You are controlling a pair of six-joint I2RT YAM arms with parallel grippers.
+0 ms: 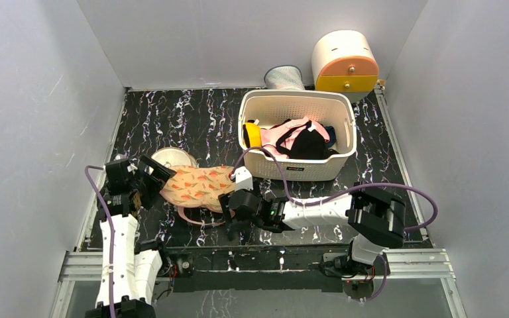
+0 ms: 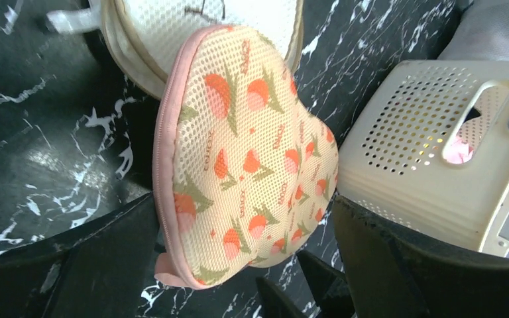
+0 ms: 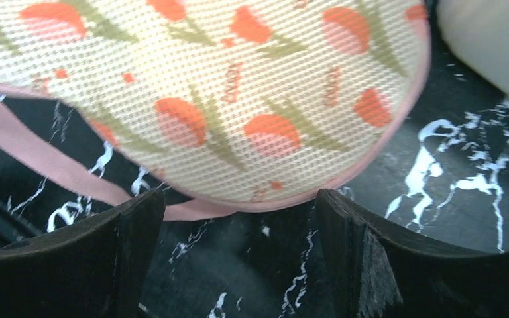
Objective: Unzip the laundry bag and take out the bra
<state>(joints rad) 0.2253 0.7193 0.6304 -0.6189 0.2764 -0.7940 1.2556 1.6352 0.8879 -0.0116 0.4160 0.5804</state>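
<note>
The laundry bag (image 1: 197,185) lies flat on the black marbled table, zipped, peach mesh with orange and green motifs and pink edging. It fills the middle of the left wrist view (image 2: 245,152) and the top of the right wrist view (image 3: 225,86). My left gripper (image 1: 151,179) is open at the bag's left end, and the bag's near end lies below its fingers (image 2: 73,265). My right gripper (image 1: 232,202) is open at the bag's near right edge, its fingertips (image 3: 139,232) just short of the pink rim. The bra is hidden.
A cream round disc (image 1: 172,158) lies partly under the bag's far left. A white perforated basket (image 1: 298,169) with black, pink and yellow items stands right behind the bag. A cream and orange drawer box (image 1: 344,63) and a grey mesh cup (image 1: 283,77) stand at the back.
</note>
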